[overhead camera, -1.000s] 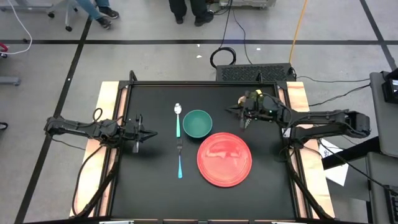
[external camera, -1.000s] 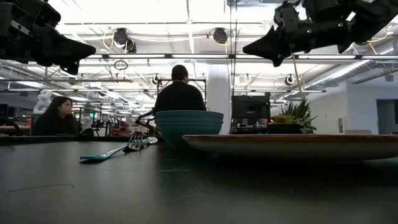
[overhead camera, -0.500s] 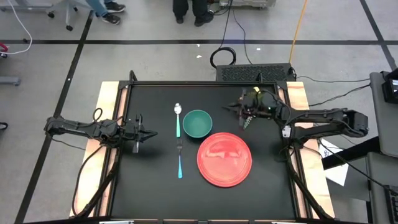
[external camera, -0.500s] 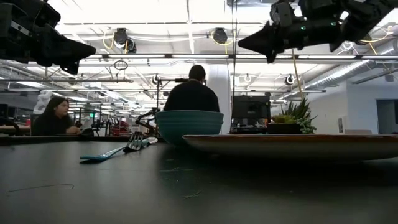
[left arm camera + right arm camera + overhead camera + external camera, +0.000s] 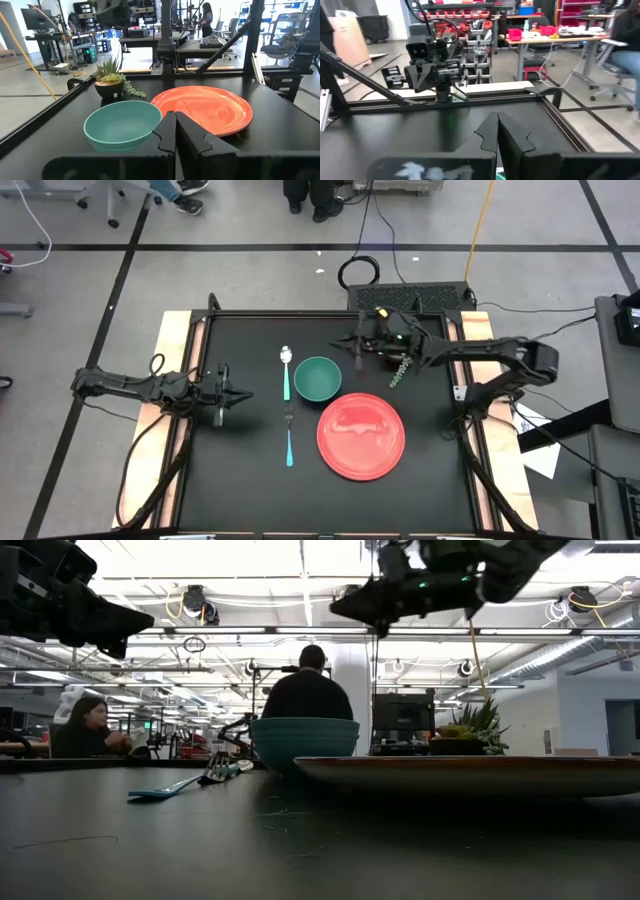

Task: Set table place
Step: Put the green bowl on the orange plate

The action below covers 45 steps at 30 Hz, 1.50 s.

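The round red plate (image 5: 361, 436) lies flat on the black table (image 5: 240, 480), with the teal bowl (image 5: 317, 378) standing just beyond it, toward the far left. Left of the bowl lie the teal-handled spoon (image 5: 286, 372) and, nearer, the fork (image 5: 289, 438). My right gripper (image 5: 338, 343) hangs shut in the air beyond the bowl's far rim, pointing level toward the table's left and holding nothing. My left gripper (image 5: 246, 393) is shut and level near the left edge, pointing at the bowl (image 5: 122, 122) and plate (image 5: 205, 109).
A small green potted plant (image 5: 398, 366) stands at the far right, under my right arm. Pale wood strips (image 5: 175, 360) run along both short sides. In the low view, people (image 5: 306, 695) sit in the room beyond the far edge. Bare tabletop lies along the near edge.
My right gripper has swung level toward the table's left, rising a little. It went from above the plant to beyond the bowl's far rim and stayed shut. The plant, bowl, plate and cutlery have not moved.
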### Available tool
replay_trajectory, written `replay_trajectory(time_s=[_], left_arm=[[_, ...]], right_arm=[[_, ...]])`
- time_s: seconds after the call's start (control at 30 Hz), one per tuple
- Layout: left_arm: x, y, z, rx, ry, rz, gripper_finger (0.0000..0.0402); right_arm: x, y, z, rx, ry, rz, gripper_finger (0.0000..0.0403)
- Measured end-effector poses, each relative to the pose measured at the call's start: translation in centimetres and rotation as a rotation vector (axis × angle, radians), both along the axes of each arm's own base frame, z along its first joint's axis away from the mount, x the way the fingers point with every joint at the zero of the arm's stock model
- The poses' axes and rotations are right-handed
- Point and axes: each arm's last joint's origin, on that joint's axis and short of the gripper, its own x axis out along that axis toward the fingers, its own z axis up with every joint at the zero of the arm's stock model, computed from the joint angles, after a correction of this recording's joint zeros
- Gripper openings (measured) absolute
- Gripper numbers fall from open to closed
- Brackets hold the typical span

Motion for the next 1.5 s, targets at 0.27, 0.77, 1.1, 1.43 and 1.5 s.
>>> replay_trajectory(time_s=[0.27, 0.77, 1.1, 1.43, 1.5], left_arm=[[0.0, 0.0, 0.0, 0.001, 0.000, 0.000, 0.0010], [0.0, 0.0, 0.0, 0.002, -0.001, 0.005, 0.0010], [0.0, 0.0, 0.0, 0.007, 0.000, 0.007, 0.0010], [0.0, 0.0, 0.0, 0.006, 0.000, 0.007, 0.0010], [0.0, 0.0, 0.0, 0.006, -0.001, 0.007, 0.0010]], right_arm=[[2.9, -1.7, -2.1, 0.063, 0.060, 0.051, 0.0000], [3.4, -2.1, -2.5, 0.082, 0.053, 0.046, 0.0000], [4.9, -2.7, 1.0, 0.088, 0.161, 0.049, 0.0000], [5.3, -4.4, 2.6, 0.191, 0.292, 0.100, 0.0000], [5.9, -4.7, 2.4, 0.214, 0.321, 0.118, 0.0000]])
